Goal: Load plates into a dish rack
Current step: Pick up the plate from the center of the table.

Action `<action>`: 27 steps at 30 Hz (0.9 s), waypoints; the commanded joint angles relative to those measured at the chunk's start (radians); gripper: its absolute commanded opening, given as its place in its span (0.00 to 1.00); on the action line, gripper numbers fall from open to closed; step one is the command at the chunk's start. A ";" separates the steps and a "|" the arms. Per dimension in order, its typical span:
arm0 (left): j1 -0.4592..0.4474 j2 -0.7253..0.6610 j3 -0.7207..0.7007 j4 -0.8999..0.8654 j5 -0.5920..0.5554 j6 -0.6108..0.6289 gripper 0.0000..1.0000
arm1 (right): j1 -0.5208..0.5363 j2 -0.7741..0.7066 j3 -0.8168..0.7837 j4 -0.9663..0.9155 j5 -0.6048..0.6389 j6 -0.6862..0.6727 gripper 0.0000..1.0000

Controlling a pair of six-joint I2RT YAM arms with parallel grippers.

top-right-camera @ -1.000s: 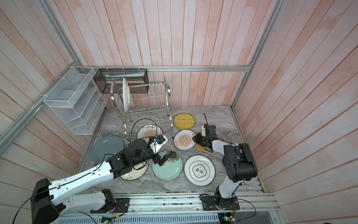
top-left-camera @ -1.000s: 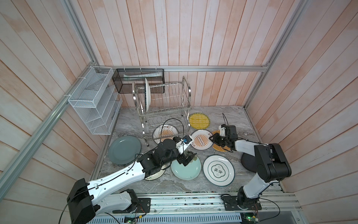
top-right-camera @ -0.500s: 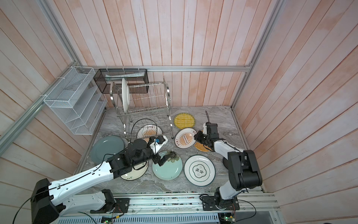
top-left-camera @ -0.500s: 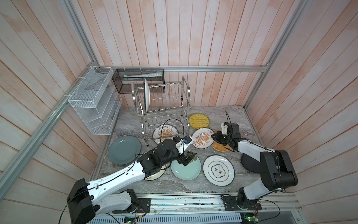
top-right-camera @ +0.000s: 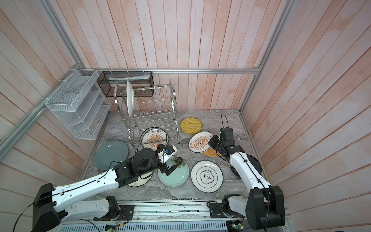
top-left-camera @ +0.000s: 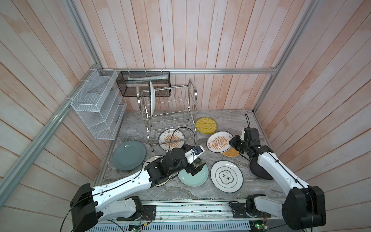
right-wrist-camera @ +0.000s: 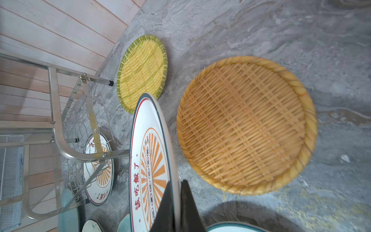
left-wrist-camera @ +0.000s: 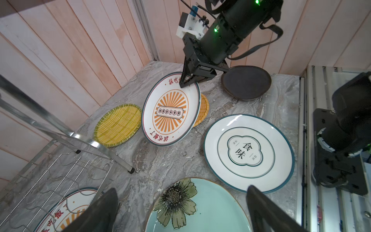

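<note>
**Right hand has a sunburst plate by the rim, half lifted**

The step in hand looks like the pick-up. The right hand (left-wrist-camera: 185,81) is closed on the rim of a white sunburst plate (left-wrist-camera: 170,109), pinching it edge-on. The plate hangs tilted: its gripped side is raised above the orange woven plate (right-wrist-camera: 245,124) beneath it, and its low side is down by the counter (top-left-camera: 226,120). Whether that side touches the counter I cannot tell. The left hand (top-left-camera: 196,168) is spread wide and holds nothing, hovering over the pale blue flower plate (top-left-camera: 192,177) at the near middle.

The dish rack (top-left-camera: 170,104) stands farther back and to the left of the held plate. One white plate (top-left-camera: 152,98) is upright near the left end of its top tier, and the slots beside it look free. Most plates lie flat on the counter, so the job seems barely begun.

Next, I would say, the plate needs lifting clear, turning upright and carrying left and back until its edge lines up with a free slot between the wires. The pinch is narrow, so the plate could swing or slip.
</note>
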 commanded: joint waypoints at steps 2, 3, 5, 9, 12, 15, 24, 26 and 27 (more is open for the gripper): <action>-0.048 0.111 0.104 -0.007 -0.027 0.000 1.00 | 0.000 -0.034 0.095 -0.147 0.024 0.086 0.00; -0.067 0.142 0.124 -0.003 -0.054 0.012 1.00 | -0.001 -0.039 0.105 -0.166 0.018 0.098 0.00; -0.101 0.202 0.159 0.019 -0.107 0.045 1.00 | -0.001 -0.052 0.123 -0.194 0.010 0.119 0.00; -0.155 0.338 0.232 0.085 -0.254 0.126 0.95 | 0.003 -0.099 0.123 -0.208 -0.017 0.153 0.00; -0.171 0.431 0.291 0.135 -0.331 0.185 0.86 | 0.008 -0.130 0.118 -0.222 -0.026 0.161 0.00; -0.180 0.519 0.349 0.172 -0.395 0.241 0.76 | 0.011 -0.153 0.111 -0.230 -0.037 0.158 0.00; -0.197 0.645 0.439 0.254 -0.475 0.361 0.56 | 0.011 -0.208 0.092 -0.259 -0.044 0.141 0.00; -0.198 0.658 0.451 0.254 -0.477 0.373 0.52 | 0.011 -0.214 0.093 -0.265 -0.041 0.138 0.00; -0.198 0.663 0.457 0.252 -0.477 0.374 0.48 | 0.011 -0.216 0.094 -0.269 -0.039 0.136 0.00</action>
